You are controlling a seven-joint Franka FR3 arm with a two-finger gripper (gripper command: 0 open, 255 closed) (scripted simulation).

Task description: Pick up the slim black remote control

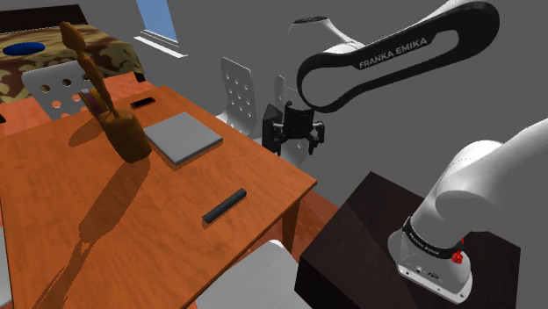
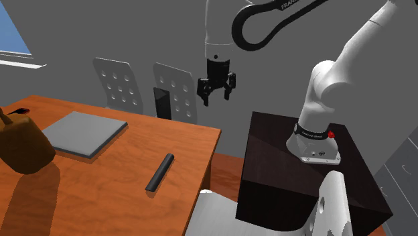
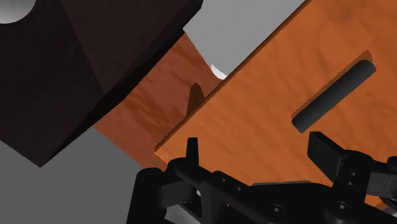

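Hovering high, just off edge of orange-brown wooden table (image 1: 105,219), all-black two-finger gripper (image 1: 297,133) hangs empty, fingers spread apart. Slim black bar-shaped remote control (image 1: 224,205) lies flat on table near same edge, well apart from gripper. Step in hand, by judgement: approach, grasp not begun. Next move calls for travel over table, descent, fingers straddling remote's narrow width. Hard to make out: small dark object (image 1: 142,103) at table's far side; remote's buttons indiscernible.

The table (image 1: 105,228) is orange-brown with wood grain. On it, the remote (image 1: 224,205) is black, the slab (image 1: 182,138) grey and the holder (image 1: 130,139) brown. At the frame's upper left, the bedspread (image 1: 105,48) has a tan-and-brown camouflage pattern. The stand (image 1: 369,228) is near-black, the arm (image 1: 474,176) white with black joints, and the gripper (image 2: 216,98) black.
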